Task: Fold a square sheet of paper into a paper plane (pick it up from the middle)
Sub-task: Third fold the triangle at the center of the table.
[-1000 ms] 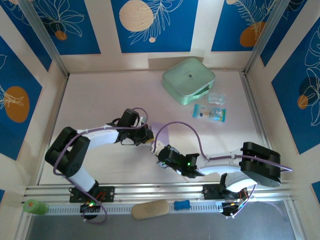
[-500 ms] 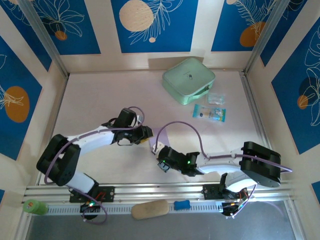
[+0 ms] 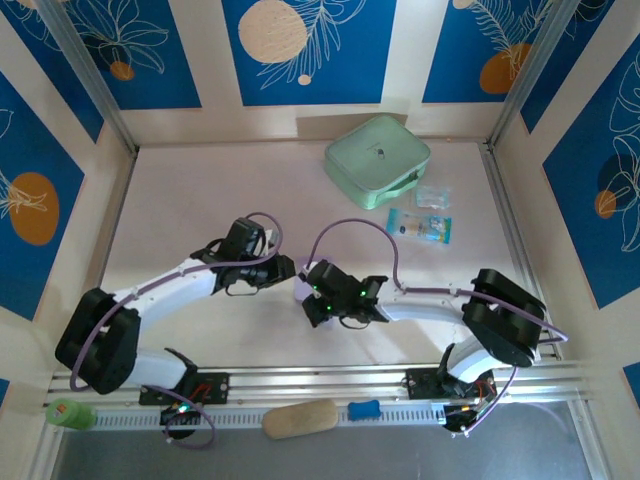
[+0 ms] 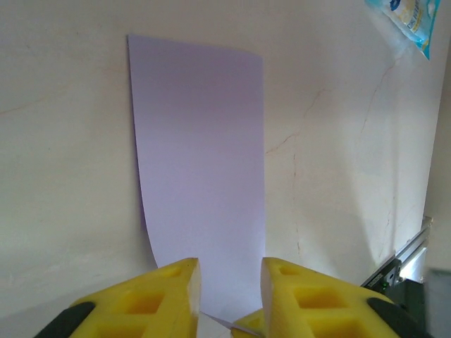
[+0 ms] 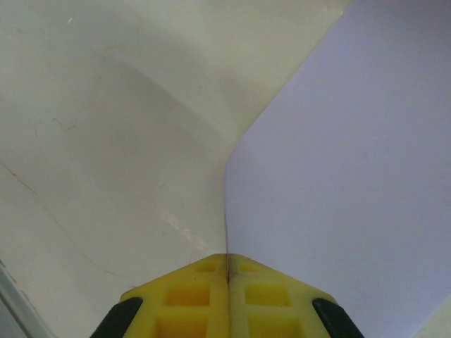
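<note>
The square sheet of paper is lavender and shows as a long narrow strip on the pale table, its near end curling up. My left gripper hovers over that near end, its yellow fingers open with a clear gap and the strip running under them. In the right wrist view the paper rises from the table as a bent flap, and my right gripper is shut on its thin edge. From above, the left gripper and right gripper meet near the table's middle.
A mint-green case lies at the back right, with a blue packet and a clear packet just in front of it. A blue packet also shows in the left wrist view. A metal rail runs along the near edge.
The left arm moved up and slightly left and its gripper went from shut to open. The right gripper shifted only a little, closing on the paper edge.
</note>
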You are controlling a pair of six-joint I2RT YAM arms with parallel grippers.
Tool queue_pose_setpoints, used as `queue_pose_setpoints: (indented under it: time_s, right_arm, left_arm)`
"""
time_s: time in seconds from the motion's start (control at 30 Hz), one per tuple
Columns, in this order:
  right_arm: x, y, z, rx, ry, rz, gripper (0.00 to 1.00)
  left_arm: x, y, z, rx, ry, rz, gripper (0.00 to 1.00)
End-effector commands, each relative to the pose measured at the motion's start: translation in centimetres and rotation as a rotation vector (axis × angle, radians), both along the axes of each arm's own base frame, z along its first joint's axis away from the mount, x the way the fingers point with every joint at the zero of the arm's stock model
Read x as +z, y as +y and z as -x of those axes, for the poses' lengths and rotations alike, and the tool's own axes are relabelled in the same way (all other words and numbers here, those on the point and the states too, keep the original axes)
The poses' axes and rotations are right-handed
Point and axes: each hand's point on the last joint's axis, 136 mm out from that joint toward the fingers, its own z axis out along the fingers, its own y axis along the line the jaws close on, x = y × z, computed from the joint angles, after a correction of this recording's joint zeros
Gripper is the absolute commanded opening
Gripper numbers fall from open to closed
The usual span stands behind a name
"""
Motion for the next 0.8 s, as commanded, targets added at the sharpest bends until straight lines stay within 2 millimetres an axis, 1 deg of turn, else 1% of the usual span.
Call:
queue_pose_setpoints:
  time_s: [0.0,0.13,0.2,0.3,0.47,0.63,0.77]
  right_arm:
    - [0.4,0.9,0.7,-0.012,0.139,-0.054,0.04]
    - [1.4,2.0,0.5,0.015,0.181,-0.139,0.04]
    - [1.4,2.3,0.4,0.036,0.170,-0.162,0.04]
    - [0.7,2.0,0.2,0.040,0.191,-0.176,0.04]
    - [0.0,1.2,1.2,0.063,0.237,-0.201,0.04]
    - [0.1,0.3,1.8,0.065,0.264,-0.250,0.04]
    - [0.4,0.0,0.9,0.046,0.262,-0.281,0.04]
  left_arm:
    - [0.7,0.8,0.0,-0.012,-0.036,-0.020,0.23]
    - [1.9,1.1,0.0,0.025,-0.061,0.005,0.22]
    - [2.2,1.3,-0.1,0.043,-0.095,0.015,0.20]
    - [2.4,1.7,-0.4,0.073,-0.148,0.036,0.18]
    - [2.9,0.9,-0.9,0.111,-0.155,0.128,0.17]
    - [2.8,0.7,-1.3,0.130,-0.151,0.150,0.17]
    - [3.4,0.2,-2.0,0.114,-0.160,0.143,0.16]
